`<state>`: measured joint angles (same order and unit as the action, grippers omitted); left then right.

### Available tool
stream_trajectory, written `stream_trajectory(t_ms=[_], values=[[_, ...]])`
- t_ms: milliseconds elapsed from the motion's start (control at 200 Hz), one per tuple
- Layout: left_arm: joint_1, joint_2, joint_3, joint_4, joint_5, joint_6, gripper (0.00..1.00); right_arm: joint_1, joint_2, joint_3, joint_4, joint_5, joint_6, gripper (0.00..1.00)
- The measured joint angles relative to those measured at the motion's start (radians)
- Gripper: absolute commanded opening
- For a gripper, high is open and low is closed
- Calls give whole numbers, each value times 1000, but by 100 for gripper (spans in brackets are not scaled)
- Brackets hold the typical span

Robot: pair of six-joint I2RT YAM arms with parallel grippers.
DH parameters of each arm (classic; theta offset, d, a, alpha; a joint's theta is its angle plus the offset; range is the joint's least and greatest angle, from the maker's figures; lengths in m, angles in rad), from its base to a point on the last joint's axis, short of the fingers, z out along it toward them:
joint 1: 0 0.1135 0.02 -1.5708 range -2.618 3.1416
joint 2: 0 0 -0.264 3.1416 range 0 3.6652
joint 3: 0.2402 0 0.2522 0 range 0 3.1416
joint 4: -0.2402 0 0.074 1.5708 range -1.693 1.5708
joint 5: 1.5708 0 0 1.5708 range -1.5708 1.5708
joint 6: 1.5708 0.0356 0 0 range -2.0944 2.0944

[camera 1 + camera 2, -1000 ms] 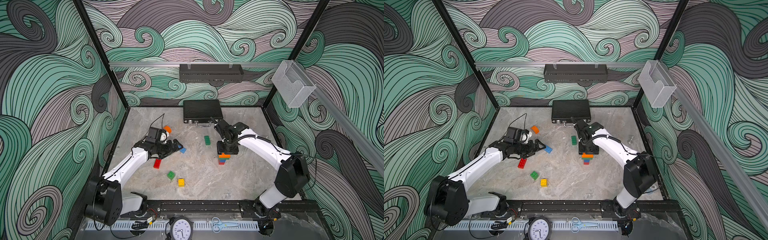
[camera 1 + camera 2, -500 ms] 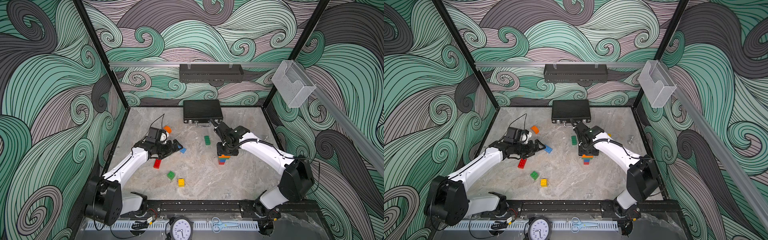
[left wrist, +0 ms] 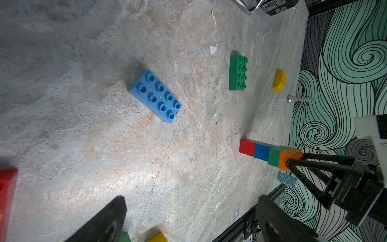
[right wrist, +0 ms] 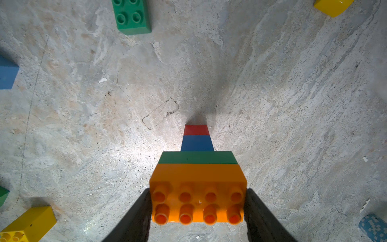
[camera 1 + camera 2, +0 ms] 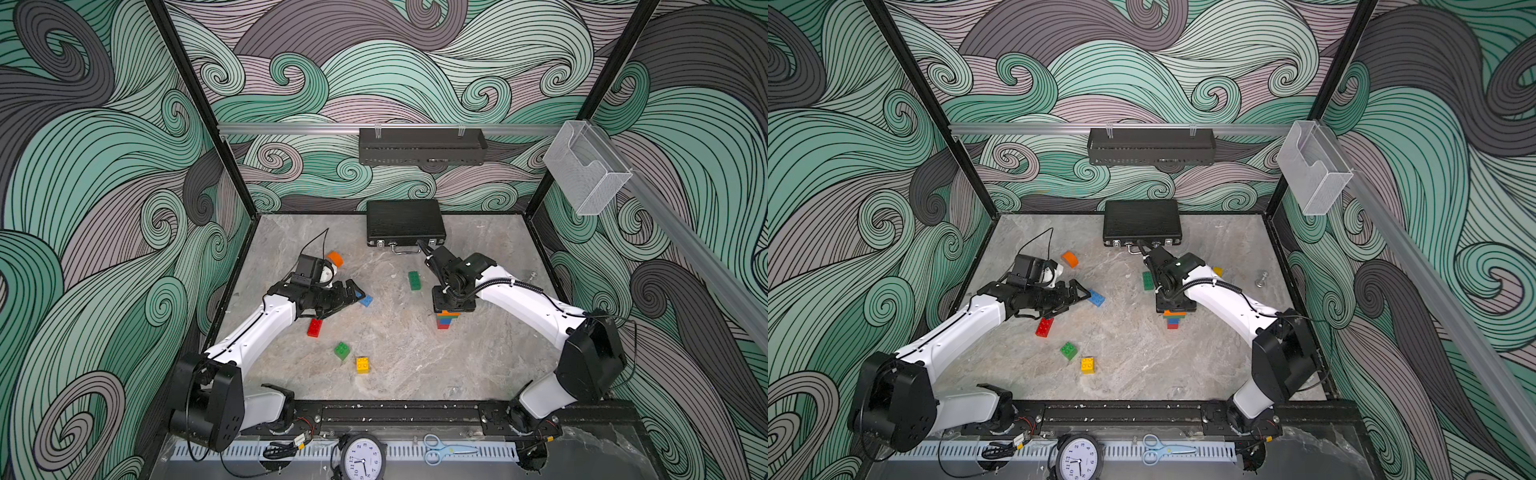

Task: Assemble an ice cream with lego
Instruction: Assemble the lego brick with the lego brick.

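Orange brick (image 4: 198, 178), fourth on stack (image 4: 196, 143), clamped by right end effector (image 4: 198, 201); left end effector (image 5: 349, 297) apart; seven loose.

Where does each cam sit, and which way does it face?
Top views: stereo pair high behind the arm bases, looking down at the table; both arms whole.
Left wrist: on left arm, looking low across at the stack; own fingers at frame edge.
Right wrist: above right gripper, looking down onto the orange brick it clamps.
Shared: both wrist views show stack and green oblong brick.
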<state>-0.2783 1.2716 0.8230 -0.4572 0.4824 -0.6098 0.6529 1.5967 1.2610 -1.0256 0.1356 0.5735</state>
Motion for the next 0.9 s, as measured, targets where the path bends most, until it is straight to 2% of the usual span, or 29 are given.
stream_trajectory(t_ms=[350,901], values=[[0,-19,0,-10,-3,7,97,0,-5,-8,6,-1,29,53],[0,-35,14,-27,-19,15,97,0,-10,14,-13,-2,29,61]])
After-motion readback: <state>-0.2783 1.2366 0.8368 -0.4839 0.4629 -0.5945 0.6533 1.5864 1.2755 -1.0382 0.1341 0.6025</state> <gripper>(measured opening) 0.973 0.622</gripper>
